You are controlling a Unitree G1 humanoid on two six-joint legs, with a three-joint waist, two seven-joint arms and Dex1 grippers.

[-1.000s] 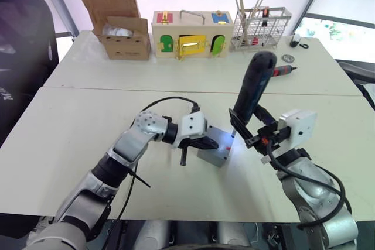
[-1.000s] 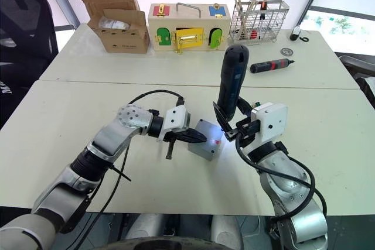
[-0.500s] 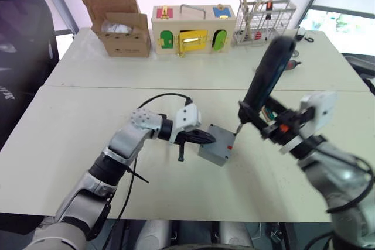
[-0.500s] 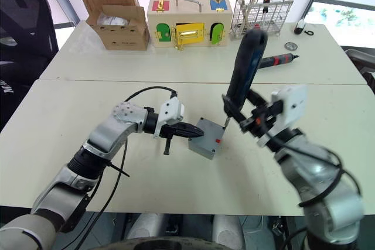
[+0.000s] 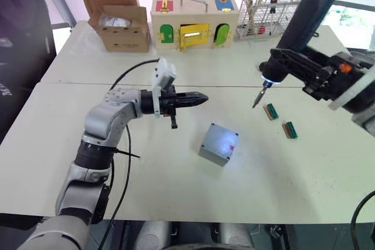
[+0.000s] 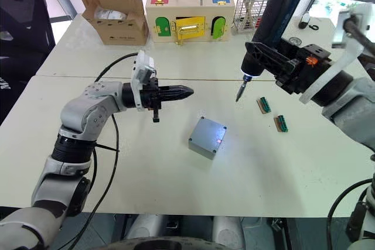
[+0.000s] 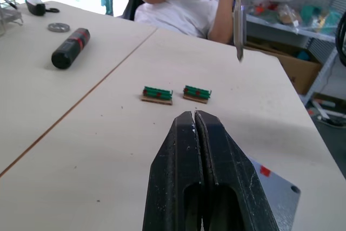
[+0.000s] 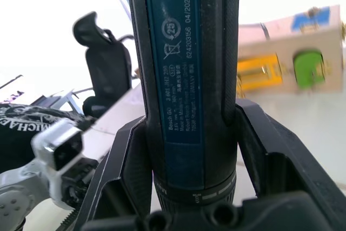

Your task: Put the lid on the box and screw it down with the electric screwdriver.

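The grey box [image 5: 218, 143] stands alone in the middle of the near table, a red mark and a spot of light on top. Its flat grey top with corner holes looks like the lid [image 6: 210, 132], lying flush on it. My left gripper [image 5: 198, 98] hovers up and to the left of the box, apart from it, shut and empty; its fingers [image 7: 184, 150] press together. My right gripper [image 5: 293, 67] is shut on the electric screwdriver [image 6: 275, 21], held high to the right of the box, with the bit tip [image 5: 256, 102] in the air.
Two small green terminal blocks [image 5: 270, 111] [image 5: 289, 130] lie right of the box. On the far table stand a cardboard box [image 5: 117, 19], a wooden box with coloured doors [image 5: 193, 24] and a wire rack [image 5: 269, 13]. A black-and-red screwdriver [image 7: 70, 48] lies there. A person [image 7: 184, 4] sits beyond.
My right arm lifted the electric screwdriver off the box, up and to the right. My left gripper drew back from the box, up and to the left. The camera also shifted.
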